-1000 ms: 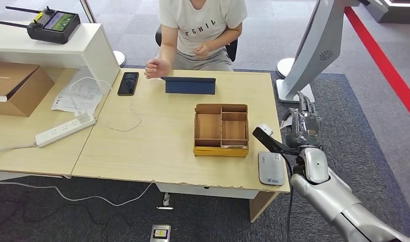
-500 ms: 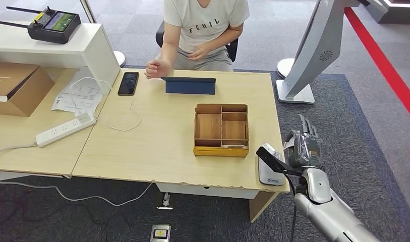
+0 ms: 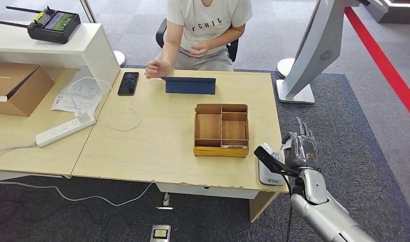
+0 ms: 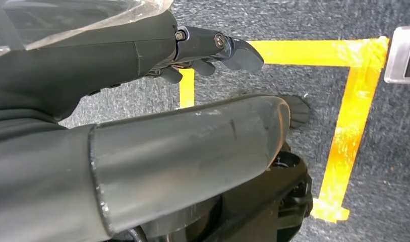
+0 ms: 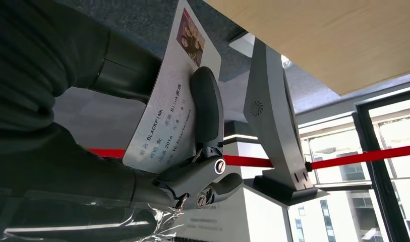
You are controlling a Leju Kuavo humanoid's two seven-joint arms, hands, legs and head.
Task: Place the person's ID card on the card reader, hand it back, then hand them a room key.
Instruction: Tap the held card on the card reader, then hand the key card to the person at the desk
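Observation:
My right hand [image 3: 299, 150] hovers at the table's front right corner and pinches a white ID card [image 5: 160, 128] between the thumb [image 5: 206, 103] and the fingers behind it. The card carries a small photo and printed lines. In the head view the thumb and the card's edge [image 3: 266, 150] lie just over the grey card reader [image 3: 271, 174], which sits flat on the table. I cannot tell if the card touches it. My left hand [image 4: 208, 48] hangs over the carpet, holding nothing, fingers apart from the thumb. The person [image 3: 205, 25] sits across the table.
A wooden compartment tray [image 3: 221, 130] stands left of the reader. A blue tablet stand [image 3: 190, 85], a phone [image 3: 128, 83] and the person's hand [image 3: 156, 68] are at the far edge. A white kiosk base [image 3: 295, 93] stands on the floor to the right.
My right hand has come down and back with the card, from beside the tray to just over the card reader. The person's raised hand shifted slightly.

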